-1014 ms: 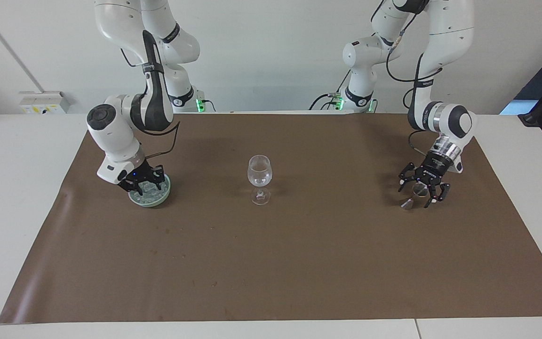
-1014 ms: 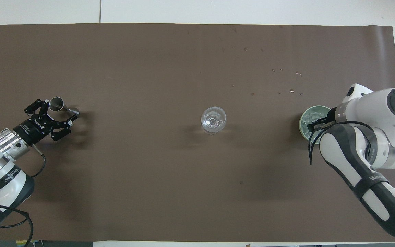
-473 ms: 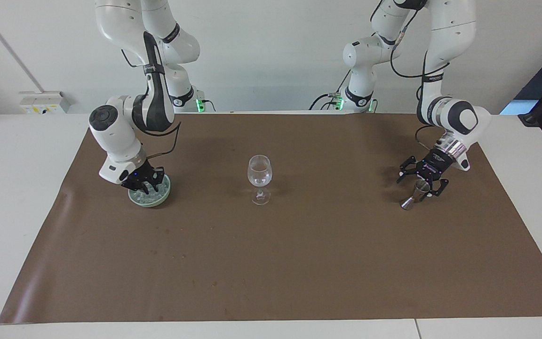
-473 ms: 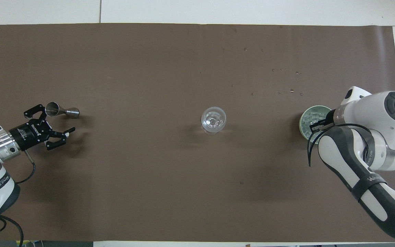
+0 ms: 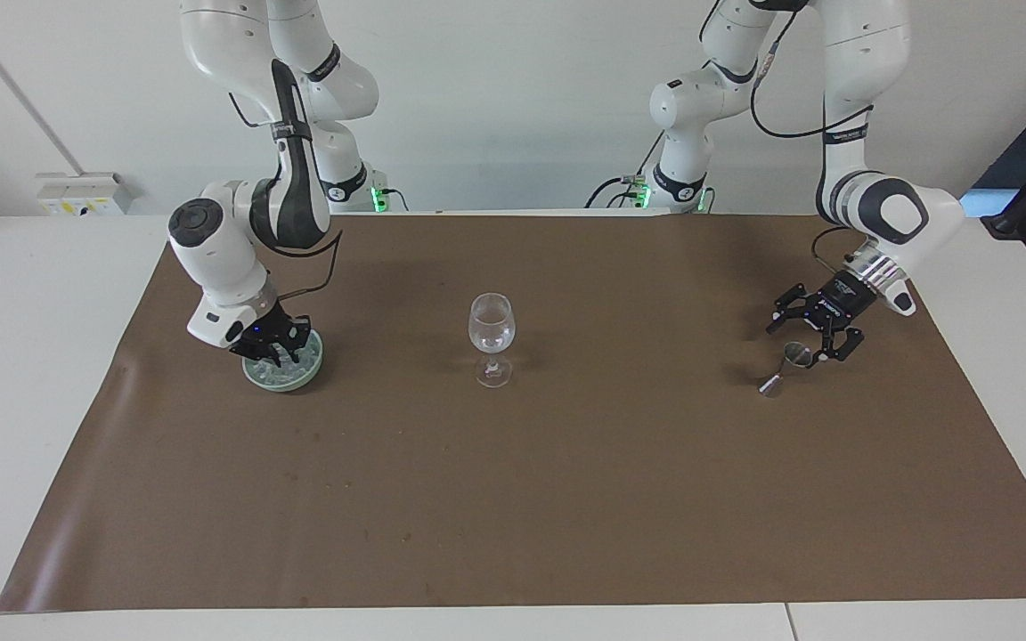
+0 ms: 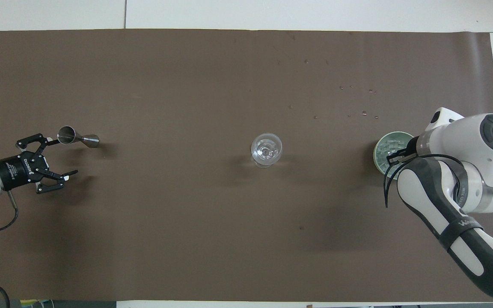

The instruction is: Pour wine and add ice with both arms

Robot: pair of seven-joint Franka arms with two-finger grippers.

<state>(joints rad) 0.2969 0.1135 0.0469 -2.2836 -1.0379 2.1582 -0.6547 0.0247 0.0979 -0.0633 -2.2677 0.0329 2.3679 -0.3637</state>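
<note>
Even, bright indoor light is falling from above on the whole scene.

Soft, short shadows are lying on the brown mat (image 5: pixel 566 499) beside the wine glass (image 5: pixel 491 325) and under both arms. Small highlights are glinting on the glass and the metal jigger (image 6: pixel 76 137). Both views are staying sharp to the edges, with no strong glare.

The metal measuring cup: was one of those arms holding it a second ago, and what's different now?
The left gripper, open around the jigger, backed away empty. The right gripper closed down in the ice bowl. The jigger and wine glass stayed put.
</note>
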